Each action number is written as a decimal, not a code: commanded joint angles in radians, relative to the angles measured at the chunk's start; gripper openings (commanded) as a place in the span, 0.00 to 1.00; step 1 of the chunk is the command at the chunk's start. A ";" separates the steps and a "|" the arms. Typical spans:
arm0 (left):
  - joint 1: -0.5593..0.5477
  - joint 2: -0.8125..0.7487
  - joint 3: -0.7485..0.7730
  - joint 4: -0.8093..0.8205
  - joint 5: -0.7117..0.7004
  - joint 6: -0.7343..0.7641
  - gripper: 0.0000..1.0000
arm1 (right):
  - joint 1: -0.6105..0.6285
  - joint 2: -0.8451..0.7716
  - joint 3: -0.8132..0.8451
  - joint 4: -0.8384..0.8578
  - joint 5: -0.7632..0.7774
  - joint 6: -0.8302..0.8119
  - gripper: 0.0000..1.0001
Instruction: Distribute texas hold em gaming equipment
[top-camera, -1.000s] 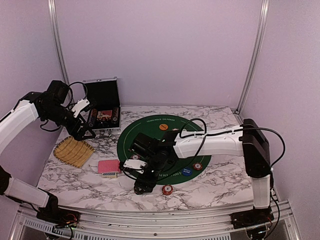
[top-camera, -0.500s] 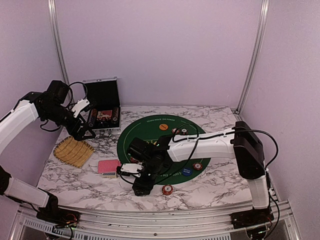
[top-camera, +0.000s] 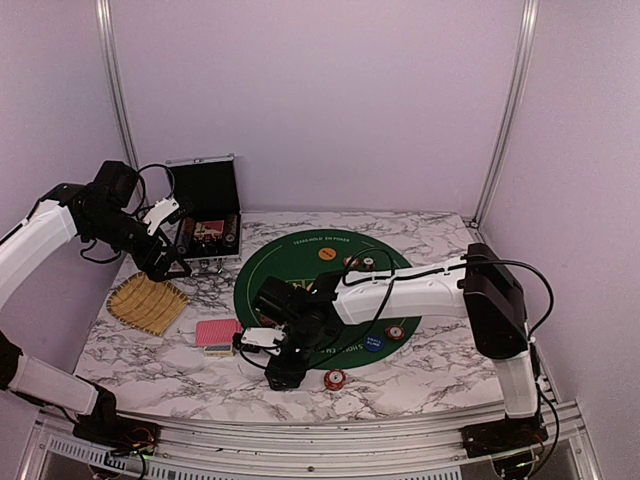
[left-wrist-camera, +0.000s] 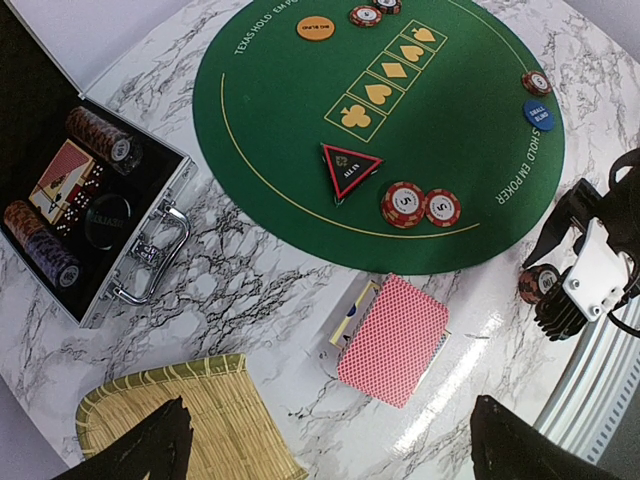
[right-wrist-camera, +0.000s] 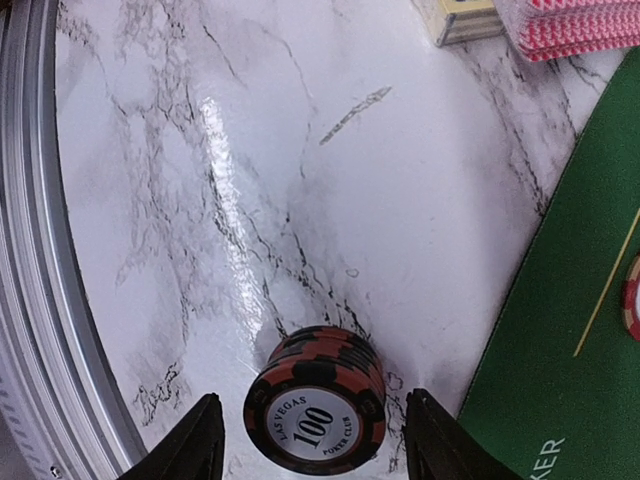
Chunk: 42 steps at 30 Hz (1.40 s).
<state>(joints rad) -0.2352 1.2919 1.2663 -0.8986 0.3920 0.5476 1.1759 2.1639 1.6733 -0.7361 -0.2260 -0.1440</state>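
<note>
Down low in the right wrist view, right fingers (right-wrist-camera: 185, 450) apart, one on each side of a chip stack (right-wrist-camera: 315, 405), a sliver of marble showing in both gaps; no contact seen. Cannot tell whether level with the stack or above it. Stack red and black, marked 100 on top, standing on the white marble counter (right-wrist-camera: 180, 200) just off the edge of the green mat (right-wrist-camera: 540, 370) at the right of that frame. Corner of the red-backed cards (right-wrist-camera: 570, 25) at the upper right of the same frame, a box (right-wrist-camera: 465, 20) just to their left.

At the bottom corners of the left wrist view, left fingers (left-wrist-camera: 150, 450) spread wide, holding nothing, well above the counter. Cards in the lower middle of that frame, lying flat on the counter below the mat's rim, box at their upper-left side. Straw tray (left-wrist-camera: 190, 420) at the lower left, near the cards but apart. Open case (left-wrist-camera: 165, 195) at the left edge, chip rolls (left-wrist-camera: 100, 138) inside against black lining. On the mat: dark triangular marker (left-wrist-camera: 351, 166) near the centre, two red chips (left-wrist-camera: 403, 203) side by side just to its lower right, orange disc (left-wrist-camera: 315, 28) at the top, blue disc (left-wrist-camera: 537, 113) at the right rim with one red chip (left-wrist-camera: 537, 83) just above, two more chips (left-wrist-camera: 366, 15) at the very top edge. Right arm's white-and-black end at the right edge of the frame, chip stack just to its left, off the mat.
</note>
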 joint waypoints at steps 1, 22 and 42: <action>-0.004 -0.008 0.022 -0.029 0.011 0.014 0.99 | 0.008 0.017 0.036 0.018 0.008 -0.006 0.58; -0.004 -0.012 0.019 -0.029 0.012 0.014 0.99 | 0.009 -0.043 0.051 -0.001 0.046 0.005 0.22; -0.004 -0.017 0.019 -0.029 0.011 0.012 0.99 | -0.142 -0.015 0.086 0.015 0.149 0.108 0.01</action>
<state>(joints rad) -0.2352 1.2919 1.2663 -0.9028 0.3920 0.5503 1.0668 2.1185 1.7260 -0.7341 -0.1013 -0.0727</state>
